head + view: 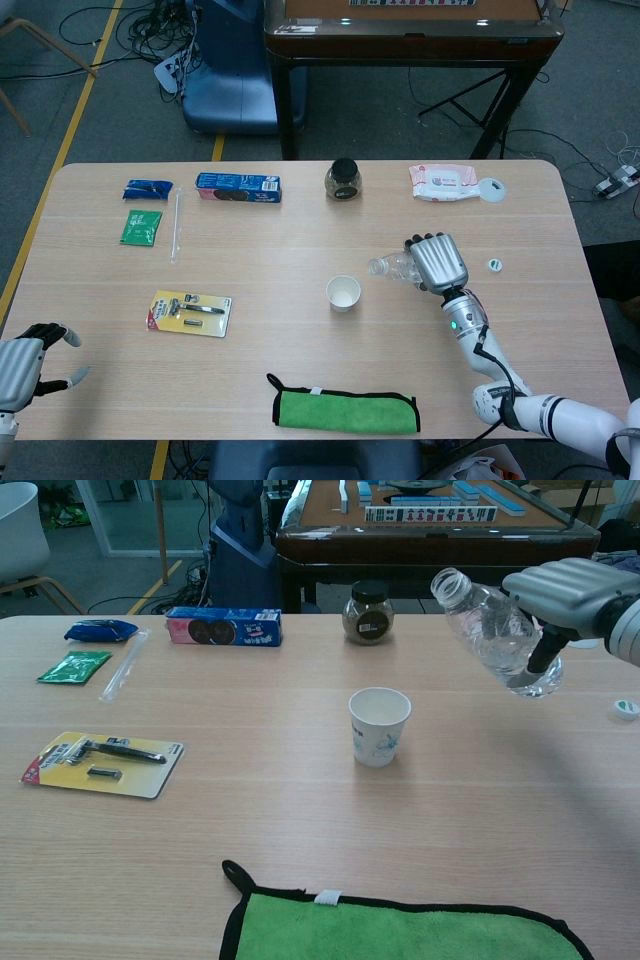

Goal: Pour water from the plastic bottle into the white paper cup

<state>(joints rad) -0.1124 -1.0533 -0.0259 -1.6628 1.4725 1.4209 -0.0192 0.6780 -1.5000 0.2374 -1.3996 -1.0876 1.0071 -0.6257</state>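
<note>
The white paper cup (pixel 343 292) (pixel 379 726) stands upright near the table's middle. My right hand (pixel 440 262) (pixel 566 590) grips the clear, uncapped plastic bottle (pixel 396 267) (pixel 494 632) in the air to the right of the cup. The bottle is tilted, its open mouth pointing left toward the cup, a little water in its lower end. My left hand (pixel 22 362) hovers at the table's near left corner with fingers apart and nothing in it.
A green cloth (pixel 346 411) lies at the front edge. A razor pack (pixel 190 313) lies left of the cup. Along the back are a cookie box (pixel 238 187), a dark-lidded jar (pixel 343 179) and wet wipes (pixel 443 182). The bottle cap (pixel 493 264) lies at the right.
</note>
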